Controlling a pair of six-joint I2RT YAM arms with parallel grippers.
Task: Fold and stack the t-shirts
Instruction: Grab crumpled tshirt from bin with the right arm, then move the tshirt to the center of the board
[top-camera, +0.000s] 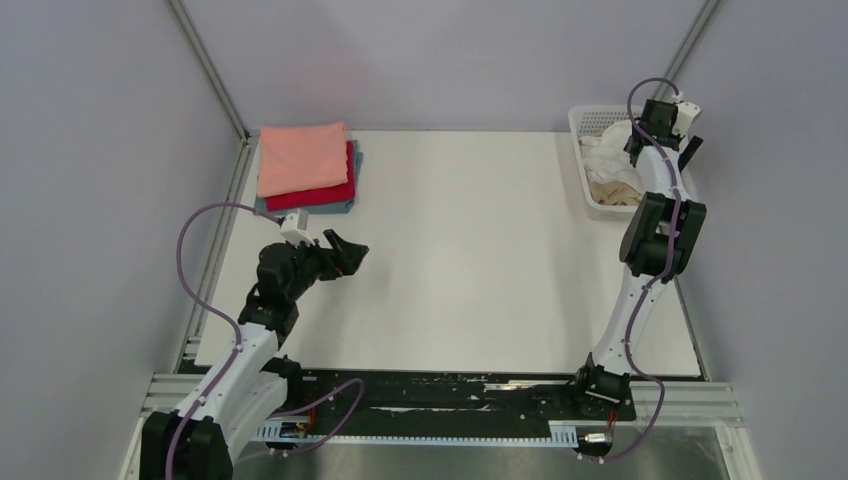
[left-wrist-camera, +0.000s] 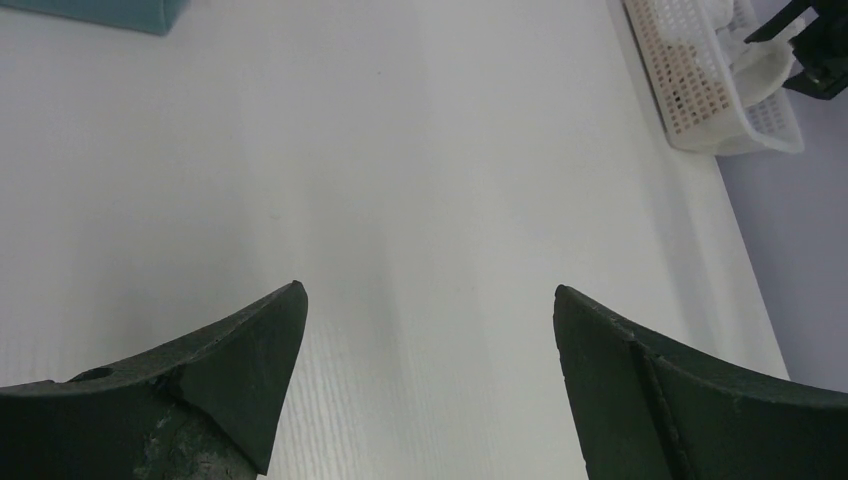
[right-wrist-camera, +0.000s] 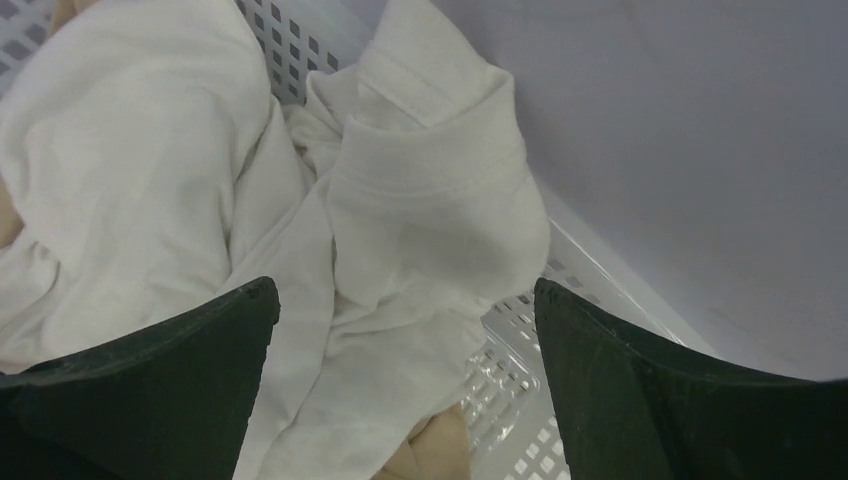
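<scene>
A folded salmon-pink shirt (top-camera: 302, 158) tops a stack at the table's back left, over a red one (top-camera: 335, 192) and a grey-blue one (top-camera: 340, 208); a grey-blue corner (left-wrist-camera: 120, 12) shows in the left wrist view. A crumpled white shirt (top-camera: 608, 152) and a tan-beige shirt (top-camera: 612, 190) lie in the white lattice basket (top-camera: 582, 120). My right gripper (top-camera: 672, 128) hangs open just above the white shirt (right-wrist-camera: 420, 215); beige cloth (right-wrist-camera: 435, 455) peeks below. My left gripper (top-camera: 345, 252) is open and empty above the bare table, in front of the stack.
The basket (left-wrist-camera: 700, 80) stands at the table's back right edge, against the right wall. The white table (top-camera: 470, 250) runs between stack and basket. Metal frame rails line the left side and the front edge.
</scene>
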